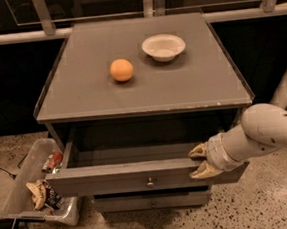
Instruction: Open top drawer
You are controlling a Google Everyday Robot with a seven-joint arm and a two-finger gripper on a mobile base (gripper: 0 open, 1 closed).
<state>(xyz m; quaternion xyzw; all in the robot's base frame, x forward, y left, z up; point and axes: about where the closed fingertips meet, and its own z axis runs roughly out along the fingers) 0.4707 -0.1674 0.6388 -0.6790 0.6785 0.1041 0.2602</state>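
Note:
The top drawer of the grey cabinet is pulled partway out. Its wide grey front carries a small round metal knob at centre, and its deep grey inside shows. My gripper comes in from the right on a white arm and sits at the right end of the drawer front. One fingertip is above the front's top edge and one is in front of its face. Its fingers stand apart around the front's edge.
An orange and a white bowl rest on the cabinet top. A lower drawer sits shut beneath. A clear bin with trash stands on the floor at left. A railing runs behind.

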